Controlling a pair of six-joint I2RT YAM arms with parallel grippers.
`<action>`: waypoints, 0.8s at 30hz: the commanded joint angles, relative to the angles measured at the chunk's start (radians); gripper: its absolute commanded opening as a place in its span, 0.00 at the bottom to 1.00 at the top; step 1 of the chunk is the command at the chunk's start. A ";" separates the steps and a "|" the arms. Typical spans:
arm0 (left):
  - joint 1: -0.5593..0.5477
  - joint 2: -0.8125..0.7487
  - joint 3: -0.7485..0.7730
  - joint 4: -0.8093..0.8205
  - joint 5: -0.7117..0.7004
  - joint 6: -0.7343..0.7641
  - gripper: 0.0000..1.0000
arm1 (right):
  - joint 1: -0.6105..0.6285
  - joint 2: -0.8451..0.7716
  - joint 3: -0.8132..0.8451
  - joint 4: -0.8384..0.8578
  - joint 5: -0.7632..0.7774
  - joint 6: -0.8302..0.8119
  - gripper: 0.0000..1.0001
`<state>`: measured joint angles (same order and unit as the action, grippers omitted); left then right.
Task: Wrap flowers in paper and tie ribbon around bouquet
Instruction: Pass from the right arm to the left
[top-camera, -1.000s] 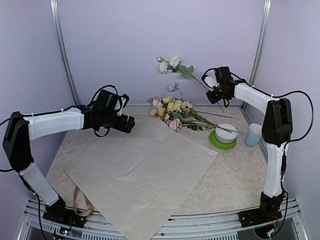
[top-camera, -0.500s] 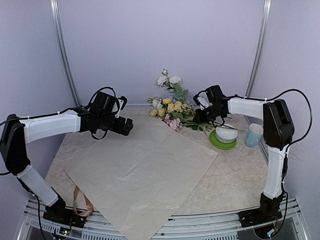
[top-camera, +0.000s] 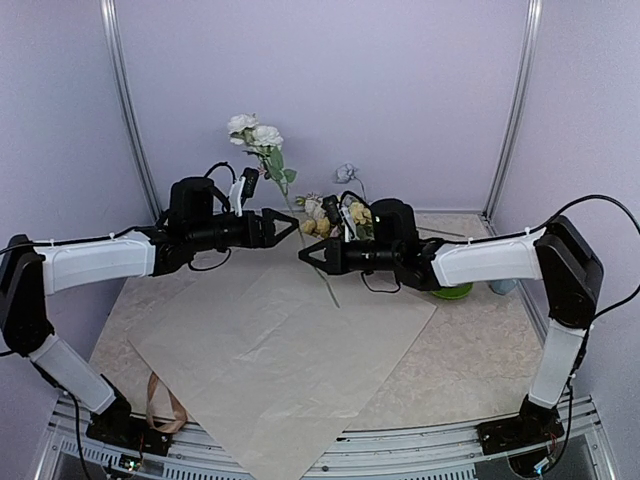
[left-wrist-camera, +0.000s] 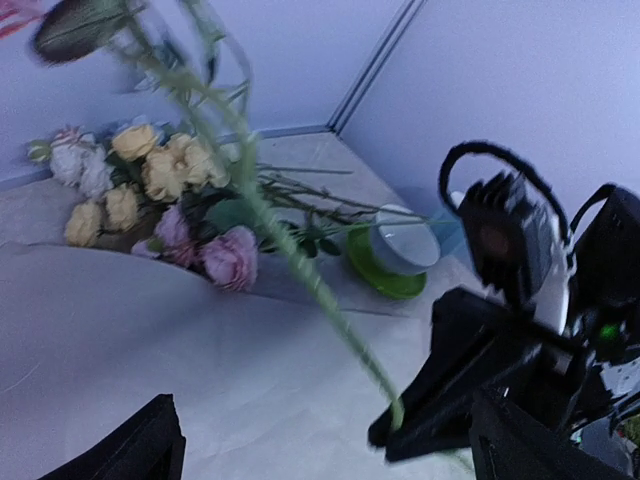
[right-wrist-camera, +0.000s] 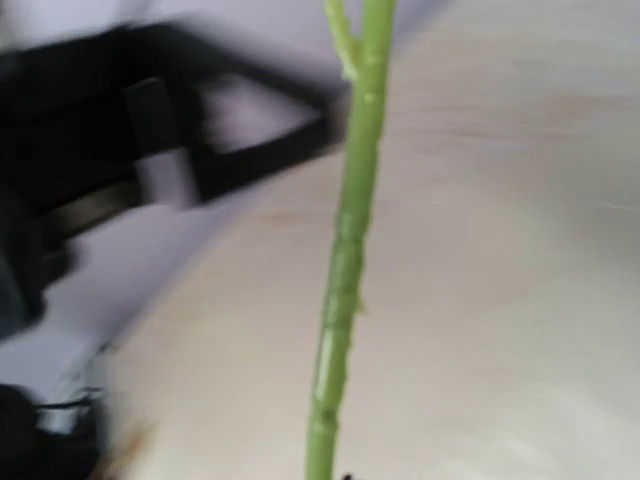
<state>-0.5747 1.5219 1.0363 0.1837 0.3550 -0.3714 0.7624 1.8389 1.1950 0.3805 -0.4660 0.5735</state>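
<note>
Two arms reach toward each other above the far half of the paper (top-camera: 290, 345). The sheet lies flat and slantwise on the counter (top-camera: 475, 345), with one corner hanging past the near edge.

My right fingers (top-camera: 308, 257) are pinched tight on the white rose stem (top-camera: 280, 190), gripping it low down. The stem leans up and to the left, so its white blooms stand high against the back wall. A short tail of it pokes out below the grip, toward the paper. On the right wrist feed the stem (right-wrist-camera: 345, 260) runs straight up the middle of the view, sharp against the blurred sheet.

My left fingers (top-camera: 288, 226) are spread wide and hold nothing. Their tips sit right at the stem, a little above the right grip, but I cannot tell whether they touch it. On the left wrist feed the stem (left-wrist-camera: 300, 270) slants down across the view into the right fingers (left-wrist-camera: 400, 432).

The rest of the flowers (top-camera: 335, 215) lie in a bunch on the counter just past the paper's far corner, yellow and pink heads toward the left arm. The ribbon (top-camera: 162, 402) lies looped at the near left edge, beside the left arm's base and against the paper's border. Beyond the flower stems sits a green plate (left-wrist-camera: 385, 280) with a white bowl (left-wrist-camera: 405, 238) on it.
</note>
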 joint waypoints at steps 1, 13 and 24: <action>-0.002 0.009 -0.025 0.312 0.160 -0.195 0.97 | 0.050 0.029 -0.022 0.313 -0.042 0.118 0.00; -0.001 -0.025 -0.116 0.390 0.054 -0.284 0.23 | 0.118 0.040 -0.016 0.317 -0.096 0.089 0.00; -0.005 -0.047 -0.129 0.311 0.050 -0.292 0.00 | 0.118 0.036 -0.007 0.279 -0.157 0.056 0.03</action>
<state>-0.5888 1.5070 0.9237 0.5491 0.4526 -0.6762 0.8730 1.8816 1.1809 0.6380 -0.5579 0.6601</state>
